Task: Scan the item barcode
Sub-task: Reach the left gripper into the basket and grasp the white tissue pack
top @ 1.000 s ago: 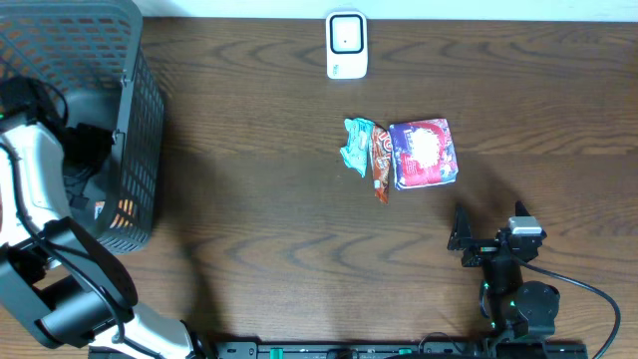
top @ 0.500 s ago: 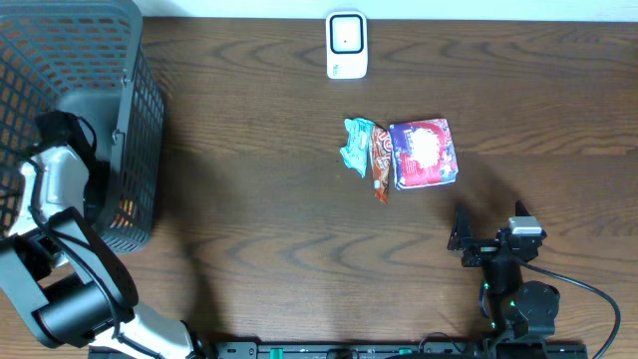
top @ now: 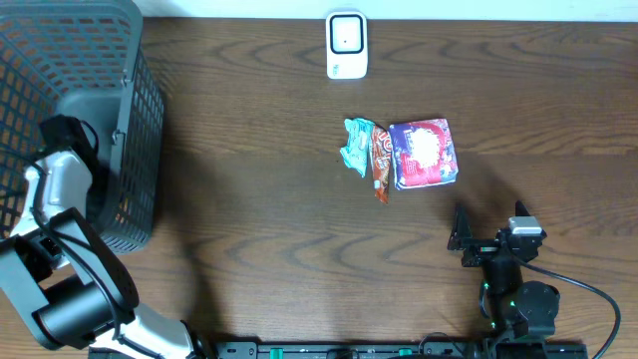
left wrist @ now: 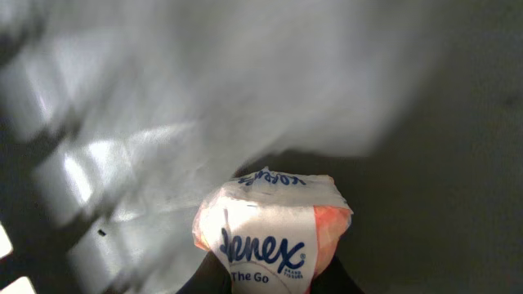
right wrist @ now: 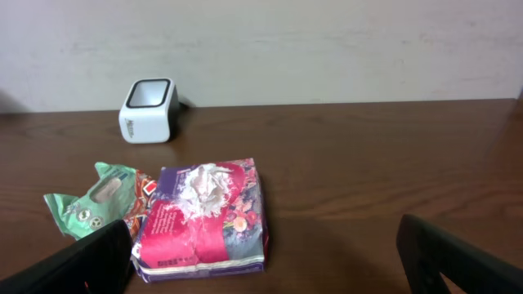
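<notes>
At the bottom edge of the left wrist view, the left gripper (left wrist: 278,282) has its dark jaws pressed in on the lower end of a Kleenex pocket tissue pack (left wrist: 274,233). The film puckers where they pinch. The pack sits low in the middle of that frame, and behind it is only the grey blurred inside of the mesh basket (top: 135,120), which fills the upper left of the overhead view.

The pack looks light and soft: a plastic sleeve over folded tissue that will squash, not crack. The film is probably slick, so a grip across the narrow end could let the pack swing or slide. Pinching across the thicker middle would likely hold better. No barcode shows on the printed face, so I can't tell which side carries it.

Low in the right wrist view, the right gripper (right wrist: 265,257) has its jaws spread wide and holds nothing. Beyond it lie a purple floral tissue pack (right wrist: 204,216) and a green wrapper (right wrist: 90,200). Farther back, at upper left, stands the white barcode scanner (right wrist: 149,110), well apart from the basket.
</notes>
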Available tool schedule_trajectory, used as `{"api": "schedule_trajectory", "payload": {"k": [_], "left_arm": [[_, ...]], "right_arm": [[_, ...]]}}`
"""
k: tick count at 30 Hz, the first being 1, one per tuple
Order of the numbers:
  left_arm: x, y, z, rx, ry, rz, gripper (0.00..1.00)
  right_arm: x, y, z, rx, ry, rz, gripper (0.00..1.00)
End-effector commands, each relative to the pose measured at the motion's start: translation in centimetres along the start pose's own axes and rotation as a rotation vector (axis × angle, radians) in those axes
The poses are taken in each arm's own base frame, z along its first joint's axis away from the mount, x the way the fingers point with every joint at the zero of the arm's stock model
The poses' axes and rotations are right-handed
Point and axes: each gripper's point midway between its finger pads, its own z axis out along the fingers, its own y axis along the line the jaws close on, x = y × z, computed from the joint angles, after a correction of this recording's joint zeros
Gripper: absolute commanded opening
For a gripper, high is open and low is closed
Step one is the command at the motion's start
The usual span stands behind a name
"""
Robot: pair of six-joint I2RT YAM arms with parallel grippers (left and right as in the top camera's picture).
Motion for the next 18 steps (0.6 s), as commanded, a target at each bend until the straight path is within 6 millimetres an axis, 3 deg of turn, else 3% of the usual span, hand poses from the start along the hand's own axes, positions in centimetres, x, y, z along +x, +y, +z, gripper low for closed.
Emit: {"api": "schedule_trajectory", "payload": {"k": [1,3,6,10,12,14,18], "left_arm": [[-4.8,-2.8,-6.9,0.154,-0.17,0.001,0.08],[-6.8,-3.8,-11.2,0.246,-0.259,-0.024,0.07],[-9.7,-4.7,-19.4,0.418,-0.427,-0.071,0.07],[-10.8,-3.8,-29.3,0.627,-0.613,-0.12,0.07],[-9.6,-3.8,-33.6,0.758,-0.668,-0.104,0.07],[-7.1,-5.2,-38.0,0.934,-0.68,-0.035,0.08],[-0.7,-8.4,-43.4,1.152,-0.681,0.192,0.08]], "right_arm": [[0.0,-0.2,0.0,0.008,-0.001,0.011,0.99],[0.0,-0.2,0.0,0.008,-0.001,0.011,0.99],[0.0,-0.2,0.0,0.008,-0.001,0.011,0.99],[0.0,-0.2,0.0,0.008,-0.001,0.011,0.99],[0.0,-0.2,0.0,0.008,-0.001,0.011,0.99],[0.0,-0.2,0.0,0.008,-0.001,0.011,0.99],[0.0,-0.2,0.0,0.008,-0.001,0.011,0.99]]}}
